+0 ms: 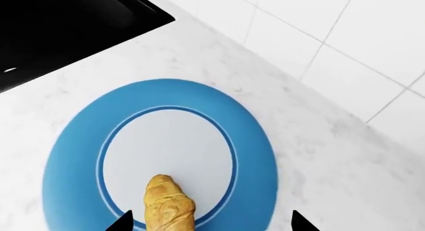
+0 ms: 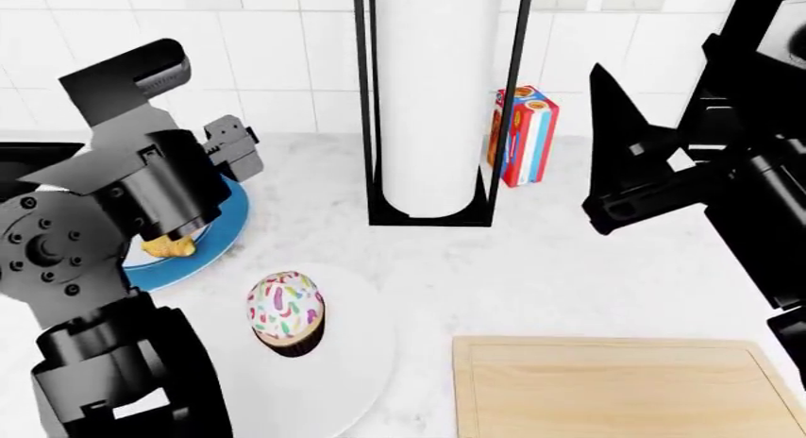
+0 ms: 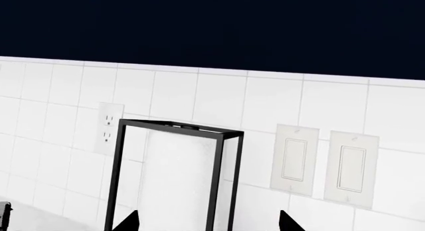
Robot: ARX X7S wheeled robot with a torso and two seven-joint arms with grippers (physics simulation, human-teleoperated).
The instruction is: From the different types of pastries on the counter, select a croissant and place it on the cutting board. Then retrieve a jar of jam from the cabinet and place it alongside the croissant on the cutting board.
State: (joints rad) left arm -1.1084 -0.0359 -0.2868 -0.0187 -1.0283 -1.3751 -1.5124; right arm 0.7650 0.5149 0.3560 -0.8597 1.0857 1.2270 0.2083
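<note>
1. Croissant: lay on the blue plate, on the pale inner well near its ring, on the marble table. Not yet lifted; not yet on the board.
2. Left end effector: hung over the blue plate with its two dark fingertips spread wide. One tip stood just beside the croissant and the other well off to its far side, so the pastry sat off-centre in the gap. It held nothing.
3. Right end effector: raised clear of the table and pointed toward the tiled wall and the black-framed paper towel holder. Fingertips stood apart, nothing between them.
4. Cutting board: lay at the near right of the table in the head view, bare of pastry and jar.
5. Cupcake: sat on the round white plate, untouched, just in front of the blue plate.
6. Striped carton: stood by the wall behind the towel holder; not a task item.
7. Jar of jam: not seen in any view; no open cabinet visible.
8. Progress, as judged: the first grasp was in approach only. Remaining: grip the croissant, carry it to the board, fetch the jar, set it alongside.
</note>
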